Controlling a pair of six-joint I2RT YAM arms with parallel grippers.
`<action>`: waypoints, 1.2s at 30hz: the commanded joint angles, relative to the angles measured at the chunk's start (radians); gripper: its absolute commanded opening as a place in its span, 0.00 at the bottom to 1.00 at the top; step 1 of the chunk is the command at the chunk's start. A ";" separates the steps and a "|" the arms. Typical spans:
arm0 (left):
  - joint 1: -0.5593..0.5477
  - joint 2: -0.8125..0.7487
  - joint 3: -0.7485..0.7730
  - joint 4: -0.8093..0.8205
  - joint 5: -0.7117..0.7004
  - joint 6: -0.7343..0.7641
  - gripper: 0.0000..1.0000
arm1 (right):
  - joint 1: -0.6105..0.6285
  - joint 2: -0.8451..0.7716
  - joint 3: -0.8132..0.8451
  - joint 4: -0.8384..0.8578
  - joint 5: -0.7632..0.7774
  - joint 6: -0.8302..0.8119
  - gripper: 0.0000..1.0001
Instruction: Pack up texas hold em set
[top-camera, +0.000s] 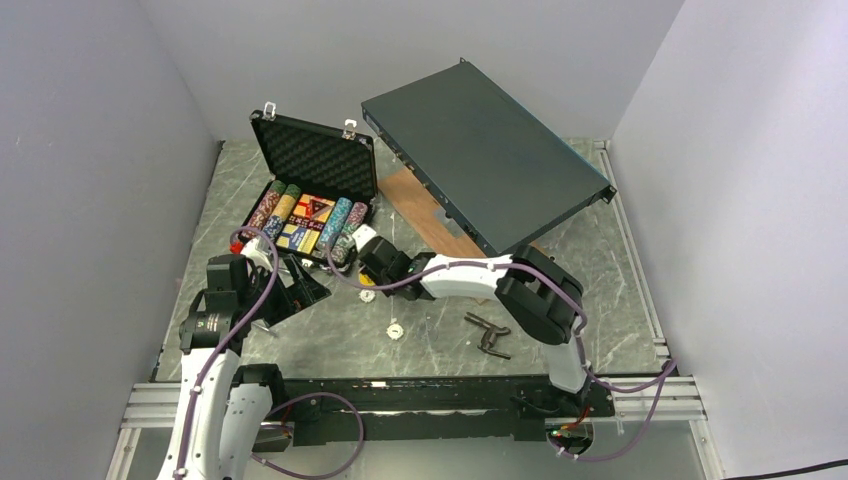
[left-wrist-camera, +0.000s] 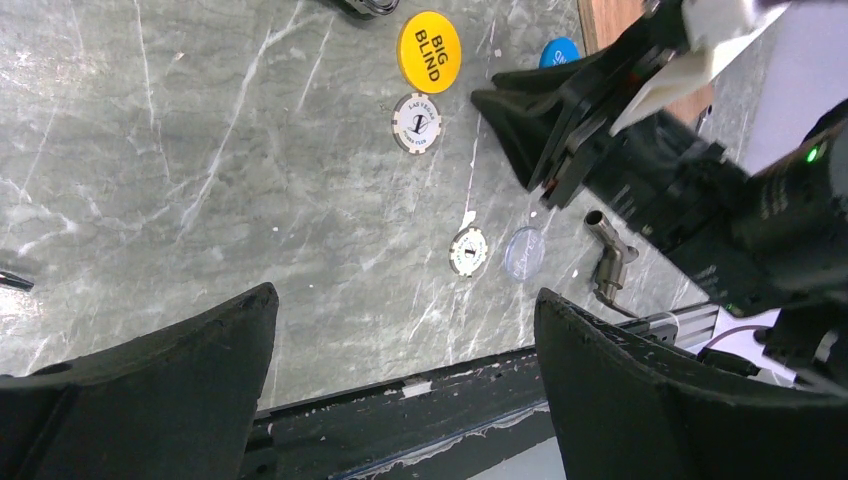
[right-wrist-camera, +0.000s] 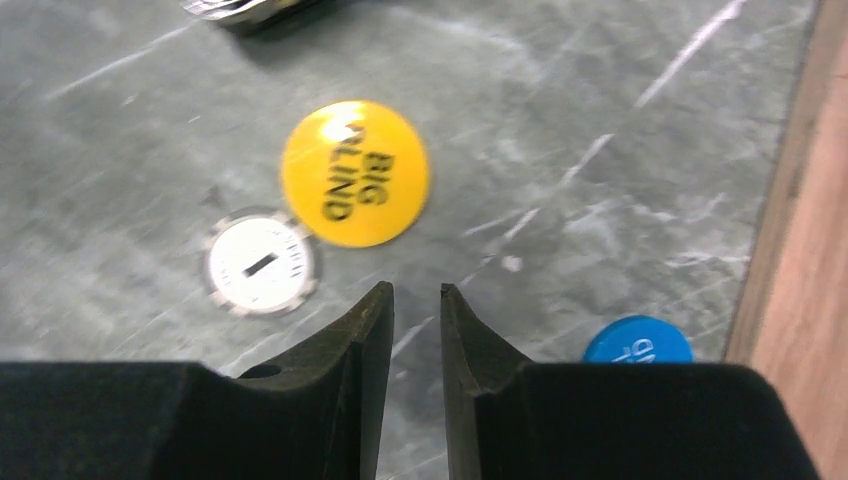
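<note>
The open black briefcase (top-camera: 372, 172) stands at the back left, its foam lid (top-camera: 315, 155) upright, with rows of chips (top-camera: 305, 222) and a red triangle (top-camera: 318, 208) inside. My right gripper (right-wrist-camera: 415, 290) hovers just in front of the case, nearly shut with a narrow gap and nothing in it. Ahead of it lie a yellow BIG BLIND disc (right-wrist-camera: 355, 172), a white chip (right-wrist-camera: 260, 264) and a blue disc (right-wrist-camera: 637, 340). My left gripper (left-wrist-camera: 405, 310) is wide open and empty over the table, left of the right gripper (top-camera: 365, 262). Another chip (left-wrist-camera: 468, 250) and a clear disc (left-wrist-camera: 524, 252) lie nearer the front.
A large flat dark-grey metal box (top-camera: 485, 165) rests tilted at the back right over a wooden board (top-camera: 420, 205). A grey metal pipe fitting lies at the front right. Grey walls close in both sides. The table's black front rail (left-wrist-camera: 420, 400) is nearer the front than my left fingers.
</note>
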 joint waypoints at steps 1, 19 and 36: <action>-0.001 -0.001 0.023 0.019 -0.005 0.007 0.99 | -0.067 -0.020 0.052 0.024 0.057 0.075 0.27; -0.003 -0.011 0.017 0.026 -0.020 -0.003 0.99 | -0.015 0.043 0.011 0.188 -0.299 0.126 0.27; -0.028 0.099 0.020 0.017 -0.031 -0.028 0.99 | 0.014 -0.193 -0.127 0.136 -0.157 0.279 0.39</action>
